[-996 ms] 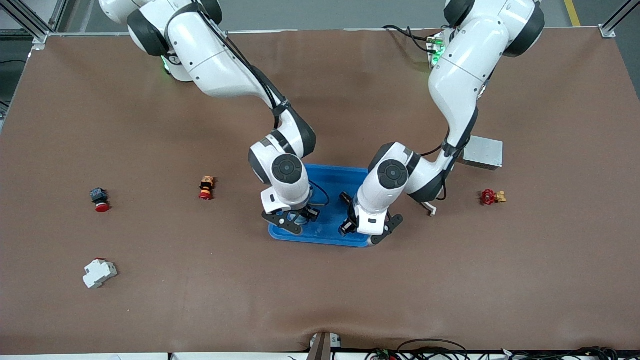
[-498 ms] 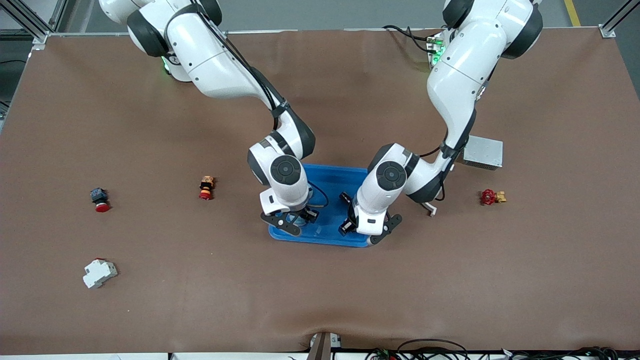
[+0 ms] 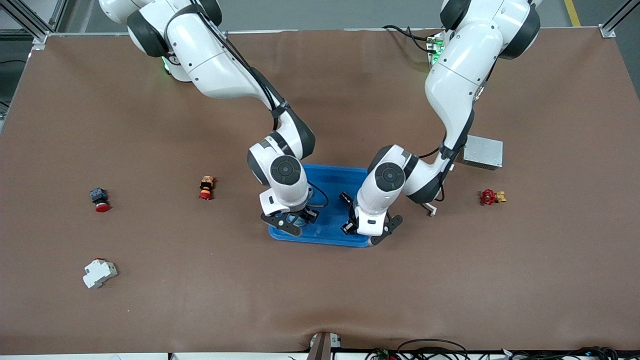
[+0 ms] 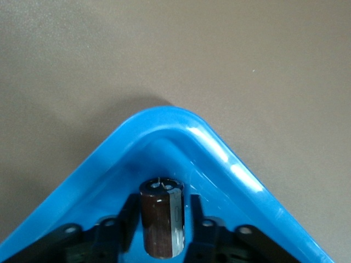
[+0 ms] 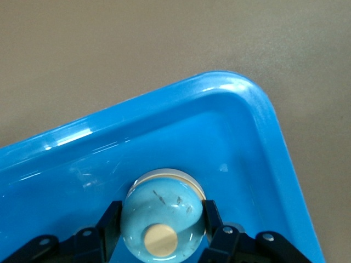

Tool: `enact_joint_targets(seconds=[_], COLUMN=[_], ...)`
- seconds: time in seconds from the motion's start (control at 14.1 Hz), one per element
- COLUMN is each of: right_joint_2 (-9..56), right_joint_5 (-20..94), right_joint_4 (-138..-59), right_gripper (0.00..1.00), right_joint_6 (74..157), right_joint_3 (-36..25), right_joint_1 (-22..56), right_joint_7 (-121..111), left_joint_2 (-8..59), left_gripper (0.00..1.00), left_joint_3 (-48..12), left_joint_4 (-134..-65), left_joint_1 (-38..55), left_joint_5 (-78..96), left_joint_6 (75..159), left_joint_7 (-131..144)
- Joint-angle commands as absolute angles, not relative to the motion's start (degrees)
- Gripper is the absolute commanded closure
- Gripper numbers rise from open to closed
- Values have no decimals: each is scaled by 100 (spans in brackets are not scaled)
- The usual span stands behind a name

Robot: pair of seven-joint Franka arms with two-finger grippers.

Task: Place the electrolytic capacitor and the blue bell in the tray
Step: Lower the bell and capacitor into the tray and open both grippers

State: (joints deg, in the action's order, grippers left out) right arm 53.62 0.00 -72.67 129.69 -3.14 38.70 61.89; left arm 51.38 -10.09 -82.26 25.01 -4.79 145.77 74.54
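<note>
The bright-blue tray (image 3: 330,180) lies mid-table; both grippers are over its edge nearest the front camera. In the right wrist view my right gripper (image 5: 163,211) is shut on the blue bell (image 5: 162,216), a light-blue dome with a tan button, low inside a tray corner (image 5: 230,82). In the left wrist view the dark brown electrolytic capacitor (image 4: 160,222) sits between the fingers of my left gripper (image 4: 163,204), which stand slightly apart from it, inside another tray corner (image 4: 181,123). In the front view the right gripper (image 3: 295,220) and left gripper (image 3: 369,230) partly hide both parts.
Toward the right arm's end lie two red push buttons (image 3: 101,200) (image 3: 206,187) and a white breaker (image 3: 99,272). Toward the left arm's end lie a red valve (image 3: 491,196), a grey metal box (image 3: 482,151) and a small white part (image 3: 431,210).
The left arm's elbow and wrist have shifted slightly toward the right arm's end. The right arm has barely moved. Both grippers stay over the tray.
</note>
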Motion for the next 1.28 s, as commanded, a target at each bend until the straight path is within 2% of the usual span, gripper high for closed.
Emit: enact_joint_targets(seconds=[0.0, 0.21, 0.28, 0.36, 0.57, 0.85, 1.21], right_joint_2=[5590, 5581, 5581, 5564, 5424, 5081, 4808], right_joint_5=[-114, -123, -114, -123, -53, -9, 70], right_joint_4=[-7066, -7084, -7084, -7101, -7093, -7049, -7058], right_gripper=[100, 100, 47, 0, 0, 0, 0], right_joint_6=[12990, 12990, 12990, 12990, 12894, 12051, 11761], right_joint_3=[-281, -281, -281, -281, -272, -194, -167], right_joint_1=[3771, 3788, 3788, 3805, 3814, 3858, 3788], right_joint_7=[6064, 6064, 6082, 6082, 6038, 6056, 5933], left_joint_2=[5124, 4975, 4914, 4826, 4545, 3966, 3219], left_gripper=[0, 0, 0, 0, 0, 0, 0], left_joint_3=[-905, -905, -905, -905, -914, -914, -923], left_joint_4=[-8095, -8086, -8086, -8086, -8086, -8095, -8156], left_joint_1=[2602, 2602, 2593, 2593, 2584, 2540, 2278], left_joint_5=[-492, -483, -483, -475, -431, -474, -519], left_joint_6=[14634, 14634, 14608, 14581, 14328, 13240, 12060], left_joint_7=[7532, 7558, 7593, 7620, 7629, 7620, 7165])
